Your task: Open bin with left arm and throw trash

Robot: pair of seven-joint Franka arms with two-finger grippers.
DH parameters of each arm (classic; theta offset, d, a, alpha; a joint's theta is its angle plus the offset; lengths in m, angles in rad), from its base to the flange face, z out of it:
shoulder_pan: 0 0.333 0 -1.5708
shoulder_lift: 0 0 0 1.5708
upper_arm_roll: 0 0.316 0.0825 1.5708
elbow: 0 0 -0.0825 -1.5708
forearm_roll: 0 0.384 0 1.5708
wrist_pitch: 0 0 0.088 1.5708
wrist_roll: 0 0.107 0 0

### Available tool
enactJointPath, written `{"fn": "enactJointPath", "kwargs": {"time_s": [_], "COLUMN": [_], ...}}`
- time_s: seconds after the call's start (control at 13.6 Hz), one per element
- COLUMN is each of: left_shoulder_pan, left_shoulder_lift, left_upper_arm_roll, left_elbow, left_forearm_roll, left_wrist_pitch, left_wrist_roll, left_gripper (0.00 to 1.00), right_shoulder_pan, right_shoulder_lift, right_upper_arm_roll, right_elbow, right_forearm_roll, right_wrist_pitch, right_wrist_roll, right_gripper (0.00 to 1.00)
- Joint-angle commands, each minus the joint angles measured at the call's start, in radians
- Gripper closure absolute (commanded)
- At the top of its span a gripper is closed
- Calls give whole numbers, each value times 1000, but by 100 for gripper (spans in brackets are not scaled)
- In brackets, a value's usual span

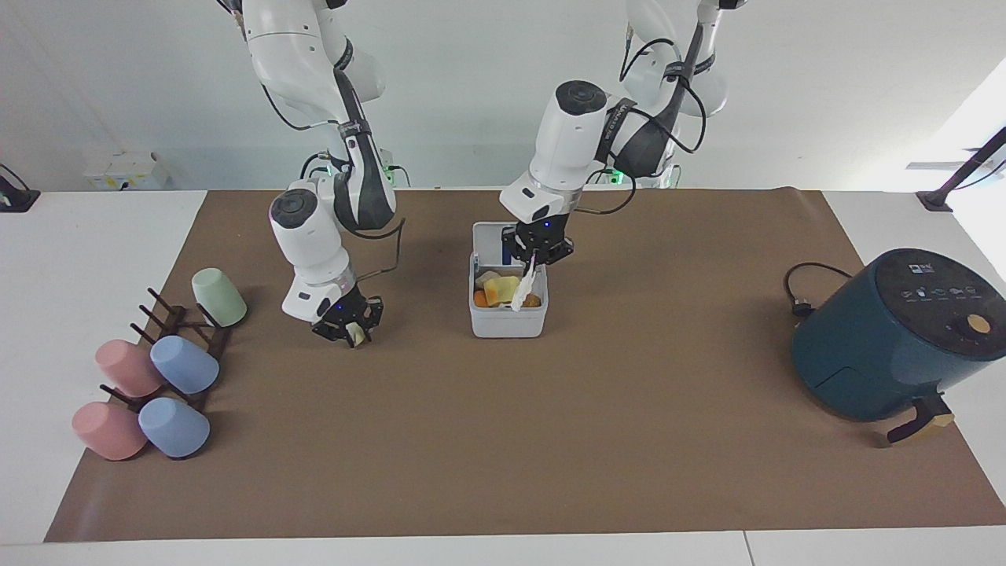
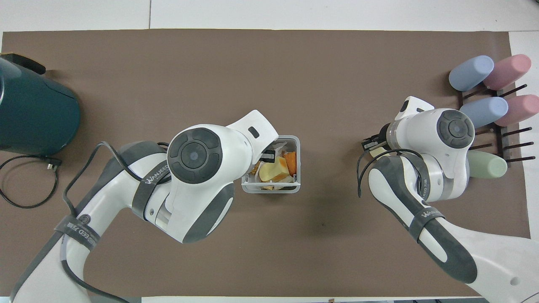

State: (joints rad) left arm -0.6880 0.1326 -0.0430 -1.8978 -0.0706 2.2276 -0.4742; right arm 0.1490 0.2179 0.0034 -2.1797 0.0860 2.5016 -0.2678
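Observation:
The white-grey bin [image 1: 507, 324] stands mid-table with its lid [image 1: 489, 240] tipped up, blue stripe showing. Inside lie a yellow spongy chunk [image 1: 503, 291] and other scraps. My left gripper [image 1: 539, 251] hangs over the open bin, shut on a crumpled white tissue [image 1: 524, 284] that dangles into it. In the overhead view the left wrist covers part of the bin [image 2: 298, 145]. My right gripper [image 1: 346, 326] is low over the mat toward the right arm's end, shut on a pale cream wedge [image 1: 358, 336].
A dark teal air fryer [image 1: 888, 338] with its cord [image 1: 800, 303] stands at the left arm's end. A dark rack with several pastel cups [image 1: 185, 365] lies at the right arm's end, close beside the right gripper.

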Motion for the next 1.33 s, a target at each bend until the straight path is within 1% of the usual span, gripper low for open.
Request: {"fn": "enactJointPath", "kwargs": {"time_s": [0.0, 0.15, 0.29, 0.37, 0.52, 0.59, 0.66, 0.74, 0.88, 1.03, 1.1, 1.18, 1.25], "left_shoulder_pan": [-41, -42, -45, -45, -44, -44, -44, -45, -45, -42, -33, -25, 13], "left_shoulder_lift": [13, 2, 22, 36, 35, 38, 39, 38, 24, -7, -22, -53, -83], "left_upper_arm_roll": [17, 17, 17, 17, 17, 17, 17, 17, 17, 18, 20, 31, 31], "left_elbow": [-15, -50, -58, -63, -70, -61, -57, -56, -55, -31, -11, -1, -4], "left_forearm_roll": [-15, -15, -15, -15, -15, -17, -28, -29, -29, -31, -31, -31, -31], "left_wrist_pitch": [49, 63, 85, 105, 107, 109, 107, 98, 87, 32, -17, -58, -80], "left_wrist_roll": [-17, -6, -4, -3, -3, -4, -4, -6, -10, -15, -15, -12, -11], "left_gripper": [100, 100, 100, 100, 100, 54, 3, 0, 0, 0, 0, 0, 0], "right_shoulder_pan": [-19, -19, -25, -19, -8, -5, -3, 10, 14, 15, 17, 26, 47], "right_shoulder_lift": [-9, -9, -8, -9, -8, -8, -8, -8, -8, -8, -8, -9, -8], "right_upper_arm_roll": [13, 13, 13, 13, 15, 20, 23, 23, 23, 23, 23, 24, 23], "right_elbow": [56, 157, 257, 299, 386, 421, 438, 446, 449, 451, 454, 469, 489], "right_forearm_roll": [-14, -11, -5, -2, 1, 4, 18, 38, 95, 127, 174, 236, 286], "right_wrist_pitch": [-93, -212, -332, -384, -495, -535, -546, -547, -550, -553, -555, -561, -567], "right_wrist_roll": [-2, -1, 4, 34, 158, 212, 266, 312, 379, 432, 499, 591, 693], "right_gripper": [100, 100, 100, 100, 100, 100, 100, 100, 100, 100, 100, 100, 100]}}
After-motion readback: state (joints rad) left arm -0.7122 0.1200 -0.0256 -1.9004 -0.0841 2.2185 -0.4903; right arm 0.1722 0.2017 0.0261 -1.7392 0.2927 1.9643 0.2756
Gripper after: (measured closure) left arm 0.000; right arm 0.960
